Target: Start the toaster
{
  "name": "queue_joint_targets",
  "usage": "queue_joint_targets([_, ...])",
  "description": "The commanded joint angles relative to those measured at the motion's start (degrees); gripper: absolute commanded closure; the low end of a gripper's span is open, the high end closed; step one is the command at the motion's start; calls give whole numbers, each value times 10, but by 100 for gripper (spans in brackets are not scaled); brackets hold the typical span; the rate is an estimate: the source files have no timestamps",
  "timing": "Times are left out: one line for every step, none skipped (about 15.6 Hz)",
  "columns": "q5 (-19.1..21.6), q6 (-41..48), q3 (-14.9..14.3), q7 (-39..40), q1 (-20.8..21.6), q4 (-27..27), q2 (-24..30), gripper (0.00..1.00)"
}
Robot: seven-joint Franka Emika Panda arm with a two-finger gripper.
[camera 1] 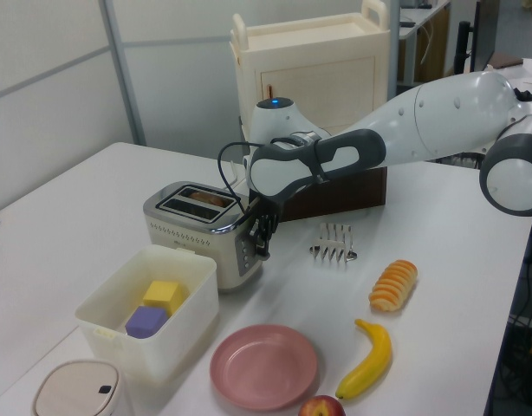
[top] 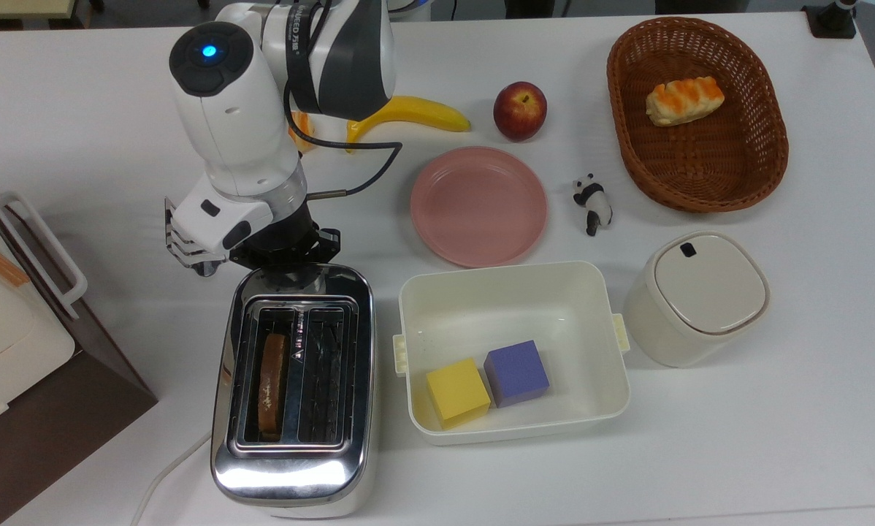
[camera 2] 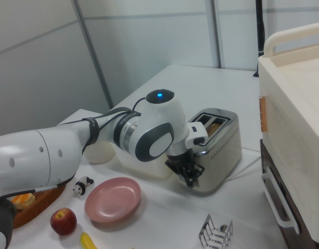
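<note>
The chrome two-slot toaster stands at the table's front in the top view, with a brown slice of bread low in the top view's left slot. Its white cord trails off the near end. My gripper hangs straight down against the toaster's far end face, shut, fingertips touching that face. In the left view the gripper presses against the toaster on its right end panel. In the right view the gripper sits at the lower front end of the toaster. The lever knob is hidden behind the hand.
A wire toast rack stands just beside the wrist. A white bin with a yellow and a purple cube sits beside the toaster. A pink plate, banana, apple, panda figure, wicker basket, lidded container and brown-and-white appliance surround them.
</note>
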State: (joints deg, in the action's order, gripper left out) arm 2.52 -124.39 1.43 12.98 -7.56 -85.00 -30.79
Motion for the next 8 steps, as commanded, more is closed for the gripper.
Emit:
queue_joint_targets([-19, -59, -6, -4, 20, -19, -53, 100])
queue_joint_targets([-19, -59, -6, -4, 20, -19, -54, 100])
queue_joint_targets([-19, -59, -6, -4, 20, -19, -54, 100])
queue_joint_targets([-20, -59, -6, -4, 20, -19, -54, 100])
queue_joint_targets([-19, -59, -6, -4, 20, -19, -53, 100])
queue_joint_targets([-19, -59, -6, -4, 19, -18, -53, 100])
queue_joint_targets([-19, -59, -6, -4, 19, -17, -52, 100])
queue_joint_targets([-18, -58, -6, -5, 19, -16, -51, 100])
